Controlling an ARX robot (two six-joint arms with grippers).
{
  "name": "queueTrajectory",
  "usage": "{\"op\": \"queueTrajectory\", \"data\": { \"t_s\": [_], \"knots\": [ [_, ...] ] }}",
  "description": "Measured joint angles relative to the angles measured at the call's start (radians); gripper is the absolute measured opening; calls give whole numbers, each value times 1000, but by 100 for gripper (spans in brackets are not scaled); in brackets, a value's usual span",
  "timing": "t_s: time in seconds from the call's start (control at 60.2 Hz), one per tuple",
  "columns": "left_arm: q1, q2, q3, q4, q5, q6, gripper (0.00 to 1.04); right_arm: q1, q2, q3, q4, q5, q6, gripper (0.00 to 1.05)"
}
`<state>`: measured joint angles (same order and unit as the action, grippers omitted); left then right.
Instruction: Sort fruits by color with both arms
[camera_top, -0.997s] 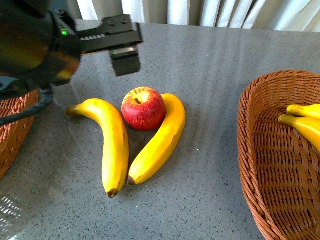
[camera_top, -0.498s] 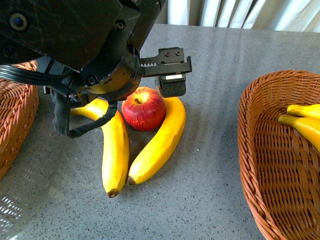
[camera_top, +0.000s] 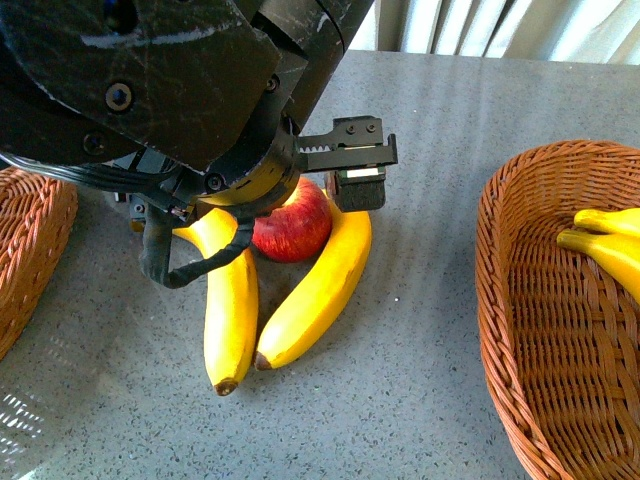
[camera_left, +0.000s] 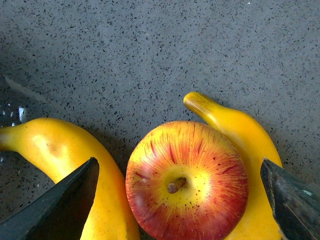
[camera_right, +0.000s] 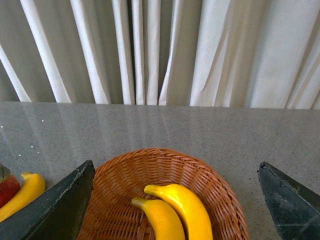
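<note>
Black fingers (camera_left: 65, 205) of my left end effector (camera_left: 178, 167) stand wide apart, straddling the red apple (camera_left: 187, 180) without gripping it. It rests on the grey bench (camera_left: 150, 50), touching the left-hand banana (camera_top: 230, 300) and the right-hand banana (camera_top: 320, 280). My right end effector (camera_right: 173, 170), also spread apart, hangs over a wicker basket (camera_right: 222, 192) holding a pair of bananas (camera_right: 192, 212).

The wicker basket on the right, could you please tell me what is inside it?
The basket holds one banana beside another banana; part of its inside is out of frame.
</note>
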<state>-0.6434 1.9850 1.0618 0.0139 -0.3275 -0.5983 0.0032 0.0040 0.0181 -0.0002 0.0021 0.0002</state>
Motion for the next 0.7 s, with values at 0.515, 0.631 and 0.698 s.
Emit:
{"op": "queueTrajectory", "data": {
  "t_s": [0.515,0.631,0.698],
  "knots": [
    [-14,36,20,0,13,-8,96,0,0,0,0,0,0,96],
    [-17,43,26,0,14,-9,96,0,0,0,0,0,0,96],
    [-19,48,28,-1,13,-9,96,0,0,0,0,0,0,96]
  ]
}}
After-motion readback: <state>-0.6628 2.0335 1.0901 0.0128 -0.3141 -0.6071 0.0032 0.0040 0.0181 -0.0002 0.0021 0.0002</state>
